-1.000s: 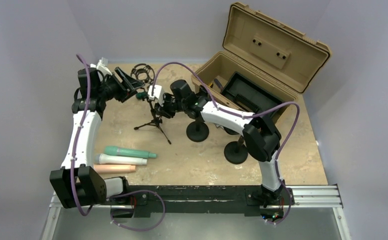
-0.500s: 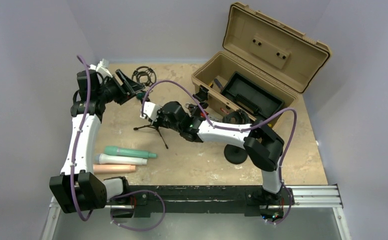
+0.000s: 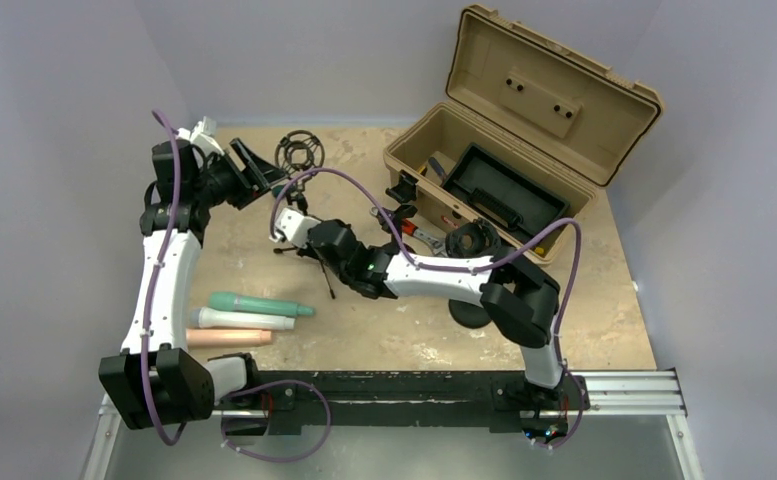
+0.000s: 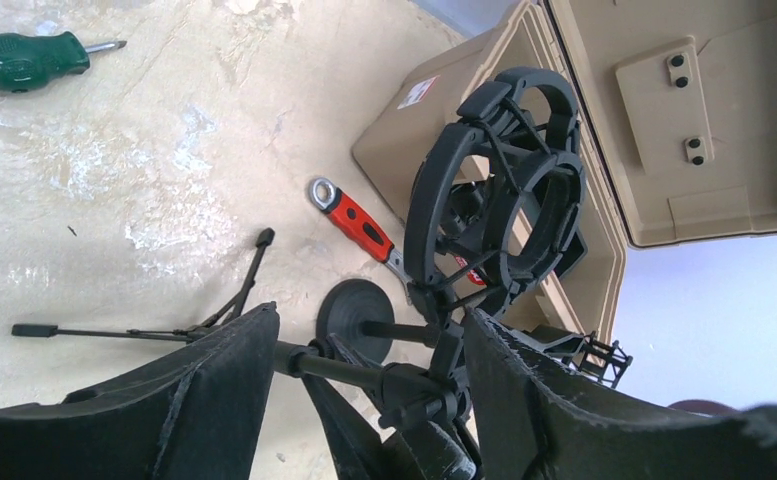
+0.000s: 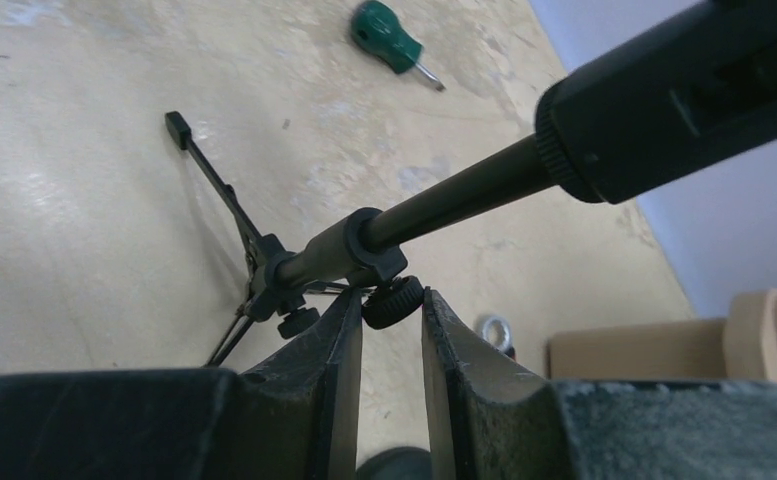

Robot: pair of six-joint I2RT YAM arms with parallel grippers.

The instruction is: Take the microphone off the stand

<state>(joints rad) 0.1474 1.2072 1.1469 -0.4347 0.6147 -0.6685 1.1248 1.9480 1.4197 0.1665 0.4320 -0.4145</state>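
Note:
The black tripod stand [image 3: 309, 262] leans toward the back left, with its round shock mount [image 3: 297, 152] at the top. In the left wrist view the shock mount [image 4: 494, 190] has nothing inside its rings. My left gripper [image 3: 264, 180] is open, its fingers on either side of the stand's swivel joint [image 4: 434, 385] just below the mount. My right gripper [image 5: 392, 295] is shut on a small black knob [image 5: 394, 303] at the collar of the stand's pole [image 5: 444, 200]. A green microphone [image 3: 259, 304], a white microphone [image 3: 239, 320] and an orange microphone [image 3: 229, 338] lie on the table at the near left.
An open tan toolbox [image 3: 524, 150] stands at the back right. A red-handled wrench [image 4: 359, 225] lies in front of it. A green screwdriver [image 5: 389, 40] lies beside the stand. A black round-based stand [image 3: 469, 312] sits partly under my right arm.
My right arm has turned, its gripper still on the stand's collar knob. The left gripper's jaws have widened around the joint. The stand has shifted slightly.

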